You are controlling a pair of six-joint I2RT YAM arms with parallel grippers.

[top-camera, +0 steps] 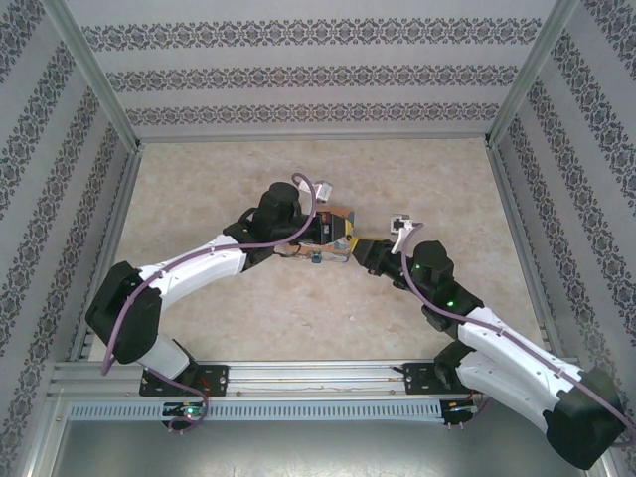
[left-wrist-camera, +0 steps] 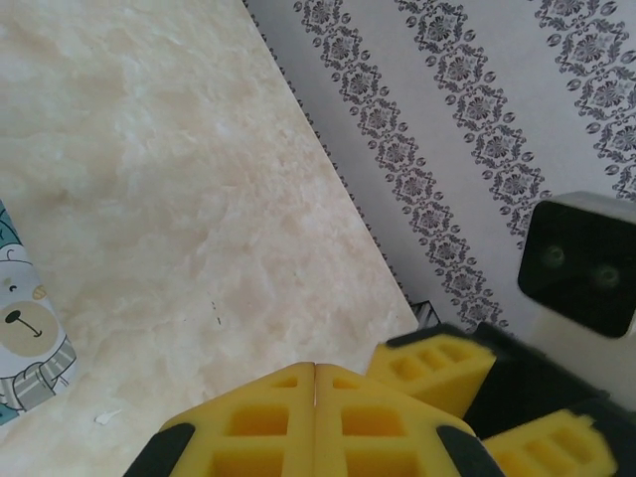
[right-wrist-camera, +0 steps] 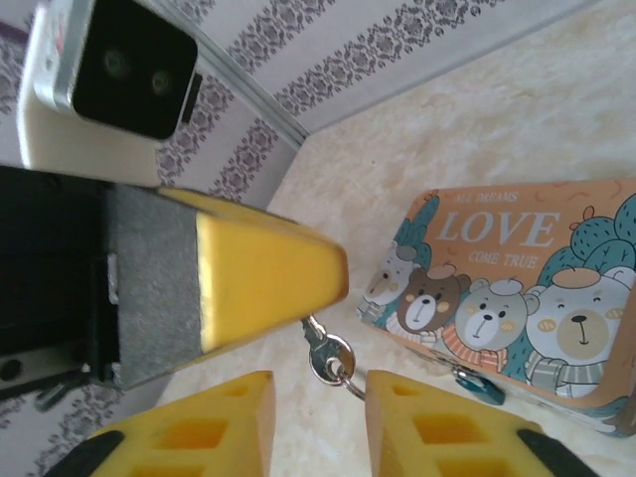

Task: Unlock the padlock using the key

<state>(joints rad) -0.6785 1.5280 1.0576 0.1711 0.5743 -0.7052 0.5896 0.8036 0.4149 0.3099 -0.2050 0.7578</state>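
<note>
The small silver key (right-wrist-camera: pixel 328 356) hangs by its blade from the tip of my left gripper (left-wrist-camera: pixel 314 370), whose yellow fingers (right-wrist-camera: pixel 268 278) are pressed shut on it. My right gripper (right-wrist-camera: pixel 318 381) sits just below with its jaws apart, one on each side of the key's round head. A thin ring on the key runs behind one finger. The teal padlock (right-wrist-camera: pixel 479 386) hangs low on the front of the orange "LOVE" tin box (right-wrist-camera: pixel 517 288), to the right of the key. From above, both grippers meet beside the tin (top-camera: pixel 341 213), near the padlock (top-camera: pixel 314 257).
The right arm's fingers (left-wrist-camera: pixel 432 368) and wrist camera (left-wrist-camera: pixel 581 263) crowd close to the left gripper. A corner of the tin (left-wrist-camera: pixel 25 333) shows at the left edge. Patterned walls (top-camera: pixel 298 75) enclose the beige table (top-camera: pixel 219 179) on three sides.
</note>
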